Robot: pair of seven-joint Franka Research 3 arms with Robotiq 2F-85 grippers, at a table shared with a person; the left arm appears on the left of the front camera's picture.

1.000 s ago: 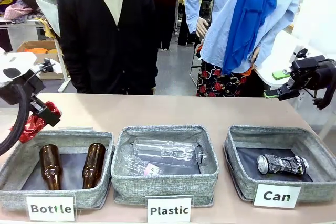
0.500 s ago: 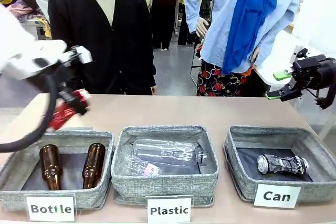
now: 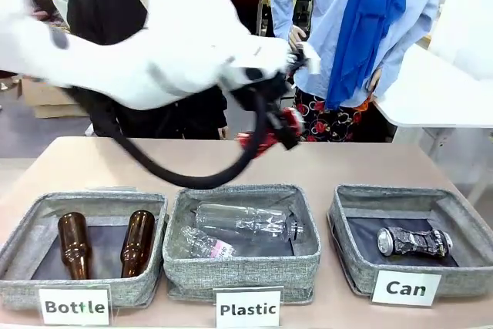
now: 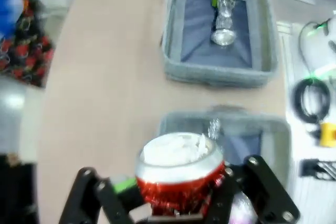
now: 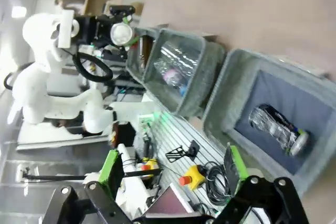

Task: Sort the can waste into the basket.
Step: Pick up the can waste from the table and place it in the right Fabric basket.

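A crushed red can [image 3: 258, 142] hangs over the middle of the table, behind the Plastic bin, with my left gripper [image 3: 276, 130] shut on it. In the left wrist view the red can [image 4: 178, 167] sits silver end up between the black fingers [image 4: 102, 195]. The grey basket labelled "Can" [image 3: 350, 263] stands at the front right with a black can [image 3: 412, 242] lying inside. That basket [image 4: 218, 73] and black can [image 4: 223, 19] lie ahead of the held can. My right gripper [image 5: 173, 184] stands open, high beside the basket [image 5: 231, 85] and the black can [image 5: 278, 129].
The bin labelled "Plastic" [image 3: 243, 271] holds clear bottles at the front centre. To its left, the "Bottle" bin [image 3: 23, 236] holds two brown bottles. A person in a black cardigan [image 3: 108, 13] stands at the far side. Bare tabletop runs behind the bins.
My left arm has swung from the table's left side to the middle, carrying the red can. The right gripper has left the front view's right edge.
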